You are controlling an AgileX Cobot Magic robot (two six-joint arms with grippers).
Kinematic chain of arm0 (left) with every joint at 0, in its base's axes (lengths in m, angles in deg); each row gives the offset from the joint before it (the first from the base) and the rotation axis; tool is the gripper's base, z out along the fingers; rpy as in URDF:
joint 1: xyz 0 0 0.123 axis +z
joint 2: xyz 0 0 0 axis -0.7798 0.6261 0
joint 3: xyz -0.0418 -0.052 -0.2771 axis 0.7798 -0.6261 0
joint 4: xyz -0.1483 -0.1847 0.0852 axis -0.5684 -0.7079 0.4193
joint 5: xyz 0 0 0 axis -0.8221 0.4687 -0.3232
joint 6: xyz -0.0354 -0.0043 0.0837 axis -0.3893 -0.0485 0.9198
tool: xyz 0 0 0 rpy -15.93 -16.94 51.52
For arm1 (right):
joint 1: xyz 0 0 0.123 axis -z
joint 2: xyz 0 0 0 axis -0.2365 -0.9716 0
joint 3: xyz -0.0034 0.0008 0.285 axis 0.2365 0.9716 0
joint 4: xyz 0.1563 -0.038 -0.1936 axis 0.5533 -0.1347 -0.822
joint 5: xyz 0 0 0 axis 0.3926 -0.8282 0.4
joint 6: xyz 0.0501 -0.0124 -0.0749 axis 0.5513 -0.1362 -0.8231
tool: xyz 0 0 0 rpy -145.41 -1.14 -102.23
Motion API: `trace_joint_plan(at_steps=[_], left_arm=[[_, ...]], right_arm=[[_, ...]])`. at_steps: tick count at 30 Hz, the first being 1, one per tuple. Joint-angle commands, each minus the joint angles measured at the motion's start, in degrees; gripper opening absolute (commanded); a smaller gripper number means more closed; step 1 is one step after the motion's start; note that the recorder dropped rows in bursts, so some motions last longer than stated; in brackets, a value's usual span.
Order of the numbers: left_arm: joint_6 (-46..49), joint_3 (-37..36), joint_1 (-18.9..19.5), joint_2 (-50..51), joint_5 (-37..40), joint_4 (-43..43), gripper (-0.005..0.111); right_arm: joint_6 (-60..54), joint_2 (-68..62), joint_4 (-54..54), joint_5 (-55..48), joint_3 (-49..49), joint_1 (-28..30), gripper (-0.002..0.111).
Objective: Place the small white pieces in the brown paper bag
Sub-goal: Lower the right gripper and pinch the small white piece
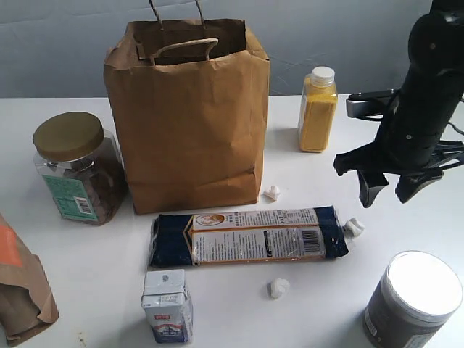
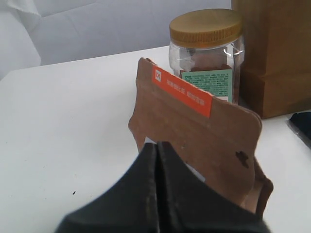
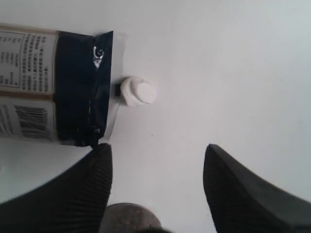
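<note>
The paper bag [image 1: 187, 116] stands upright at the back of the bench [image 1: 87, 268]. Its long axis is vertical and its open mouth points straight up. We see one such bag, creased kraft brown, with two twisted handles rising from the rim.

We count three white pieces, all lying on the bench outside the bag. They are tiny, lumpy and roundish, and we cannot make out a long axis on any of them. One [image 1: 272, 192] lies just beside the bag's front right corner. One [image 1: 354, 227] touches the right end of the long dark-blue packet [image 1: 246, 235], which lies flat with its length running left to right in front of the bag. One [image 1: 278, 288] lies in front of that packet, right of the small white-and-blue carton [image 1: 167, 304].

Around the bag we count:
- one clear jar with a gold lid [image 1: 76, 167]
- one yellow bottle with a white cap [image 1: 317, 109]
- one smaller brown pouch with an orange patch [image 1: 18, 290]
- one grey tub with a white lid [image 1: 413, 301]

The right fingers [image 1: 370, 188] hang spread apart and empty above the bench, near the piece at the packet's end. In the right wrist view that piece [image 3: 138, 91] lies ahead of the gap between them. The left fingers [image 2: 141, 189] are pressed together with nothing between them, close to the pouch.
</note>
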Motion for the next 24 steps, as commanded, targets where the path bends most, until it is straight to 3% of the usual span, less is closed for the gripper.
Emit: trace_joint_plan(at_steps=[1,13,24], left_arm=[[-0.1,-0.2,-0.5,-0.2,-0.3,-0.5,0.000],[-0.1,-0.2,-0.5,-0.2,-0.3,-0.5,0.000],[-0.1,-0.2,-0.5,-0.2,-0.3,-0.5,0.000]], right_arm=[[-1.0,-1.8,0.7,3.4,-0.4,0.5,0.053],[-2.4,-8.2,1.9,7.1,-0.4,0.5,0.051],[-2.9,-11.6,2.9,8.1,-0.4,0.5,0.043]])
